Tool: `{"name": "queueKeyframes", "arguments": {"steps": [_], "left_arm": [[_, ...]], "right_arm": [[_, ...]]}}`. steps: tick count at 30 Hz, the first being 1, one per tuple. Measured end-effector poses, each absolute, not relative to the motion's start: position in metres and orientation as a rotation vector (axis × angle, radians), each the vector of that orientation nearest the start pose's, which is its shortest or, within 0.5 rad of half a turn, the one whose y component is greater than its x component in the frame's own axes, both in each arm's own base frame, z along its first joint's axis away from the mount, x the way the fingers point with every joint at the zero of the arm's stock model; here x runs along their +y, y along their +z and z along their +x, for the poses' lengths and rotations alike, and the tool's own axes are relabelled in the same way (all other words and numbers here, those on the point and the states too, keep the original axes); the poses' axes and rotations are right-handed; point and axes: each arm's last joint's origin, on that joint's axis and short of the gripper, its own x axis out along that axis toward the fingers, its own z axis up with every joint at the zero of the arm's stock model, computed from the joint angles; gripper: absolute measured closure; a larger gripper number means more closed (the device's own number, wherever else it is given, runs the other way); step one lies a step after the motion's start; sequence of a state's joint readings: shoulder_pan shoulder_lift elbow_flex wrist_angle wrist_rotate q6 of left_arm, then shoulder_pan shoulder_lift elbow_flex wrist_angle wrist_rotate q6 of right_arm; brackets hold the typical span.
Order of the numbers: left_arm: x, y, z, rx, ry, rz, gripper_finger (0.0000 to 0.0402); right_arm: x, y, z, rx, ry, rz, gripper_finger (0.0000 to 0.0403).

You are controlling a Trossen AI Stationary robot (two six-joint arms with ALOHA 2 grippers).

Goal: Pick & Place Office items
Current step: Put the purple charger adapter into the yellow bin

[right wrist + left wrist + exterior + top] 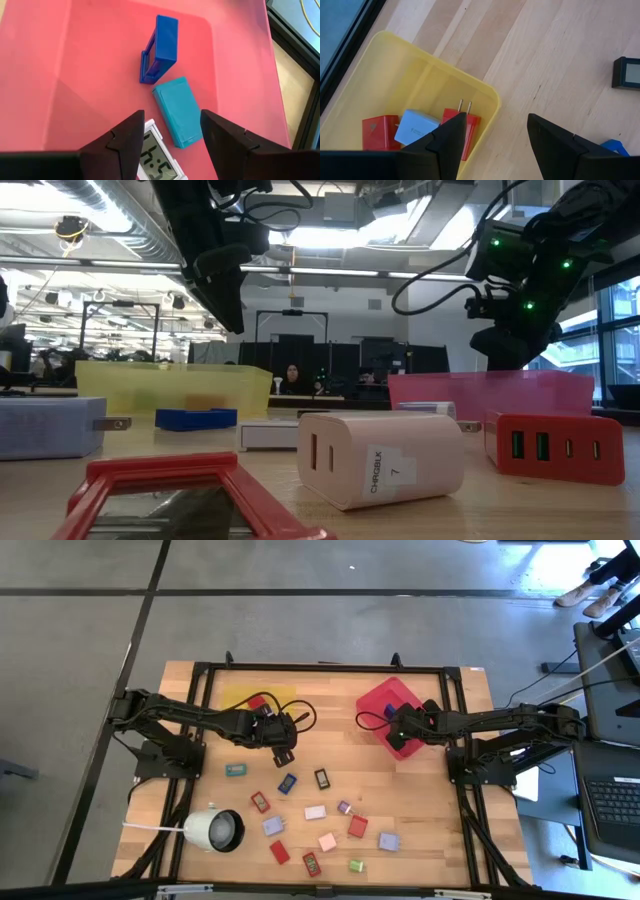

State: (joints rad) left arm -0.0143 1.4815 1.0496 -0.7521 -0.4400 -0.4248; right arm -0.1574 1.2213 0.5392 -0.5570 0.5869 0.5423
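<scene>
At the table's back left, the left gripper [283, 753] hangs released and empty beside the yellow tray [420, 80]; a hasty swing could clip its rim. Loose office items [315, 812] crowd the front middle. Back right, the right gripper [167, 142], fingers parted, holds nothing over the red tray [75, 75]; descending could jam the teal block [179, 111].

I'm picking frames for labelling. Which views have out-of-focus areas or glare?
Low view: the red frame nearest the lens is blurred, ceiling lights glare, and the pink charger is sharp. Right wrist view: its own fingers are soft, and the teal block is crisp.
</scene>
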Motion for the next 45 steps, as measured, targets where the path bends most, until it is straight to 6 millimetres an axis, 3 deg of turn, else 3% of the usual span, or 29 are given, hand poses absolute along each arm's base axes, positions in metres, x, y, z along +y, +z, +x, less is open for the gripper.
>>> {"name": "queueKeyframes", "arguments": {"steps": [11, 20, 30, 37, 45], "left_arm": [[0.008, 0.231, 0.280, 1.053, 0.609, -0.102, 0.0194], [0.008, 0.231, 0.280, 1.053, 0.609, -0.102, 0.0194], [0.008, 0.231, 0.280, 1.053, 0.609, -0.102, 0.0194], [0.008, 0.232, 0.280, 1.053, 0.609, -0.102, 0.0194], [0.008, 0.232, 0.280, 1.053, 0.609, -0.103, 0.0194]], "right_arm": [[-0.046, 0.163, 0.187, 1.014, -0.929, 0.157, 0.0205], [-0.040, 0.209, 0.212, 0.946, -0.847, 0.107, 0.0206], [0.001, 0.255, 0.232, 0.782, -0.721, -0.031, 0.0217], [0.029, 0.257, 0.231, 0.744, -0.643, -0.089, 0.0218], [0.049, 0.260, 0.235, 0.683, -0.511, 0.041, 0.0218]]}}
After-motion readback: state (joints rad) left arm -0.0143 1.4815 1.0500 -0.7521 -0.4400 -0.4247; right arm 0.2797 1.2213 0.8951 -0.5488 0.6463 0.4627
